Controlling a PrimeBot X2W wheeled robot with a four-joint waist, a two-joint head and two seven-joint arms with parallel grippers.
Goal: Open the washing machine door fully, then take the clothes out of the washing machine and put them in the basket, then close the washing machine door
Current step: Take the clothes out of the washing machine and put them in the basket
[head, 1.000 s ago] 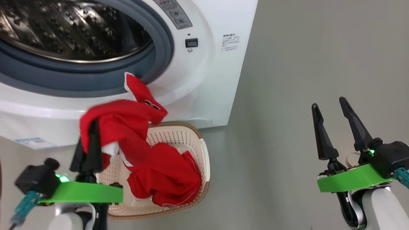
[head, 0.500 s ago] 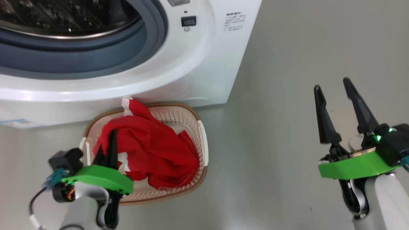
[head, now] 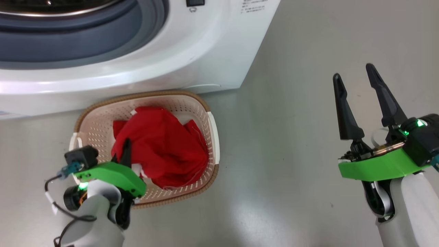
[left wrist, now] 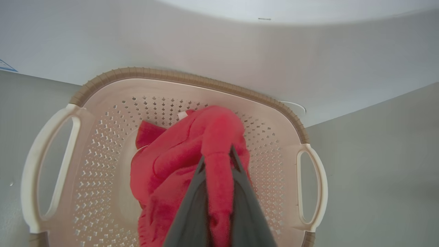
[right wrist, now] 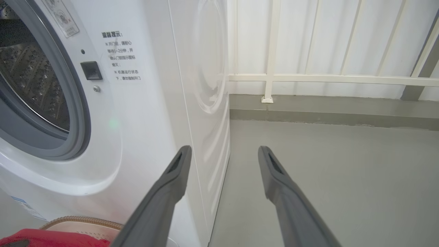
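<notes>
Over the basket (head: 151, 93), the left gripper (left wrist: 217, 156) pinches a fold of the clothes (head: 164, 151). They look soft, light and graspable at any bunch. The right gripper (head: 352, 71), at three o'clock, stands spread.

You have bright, even, diffuse light; shadows faint. Glare band along the washing machine (head: 103, 80) front, soft sheen on the floor (head: 260, 212). Left wrist view: clothes (left wrist: 219, 133) slightly soft, edges bowed.
</notes>
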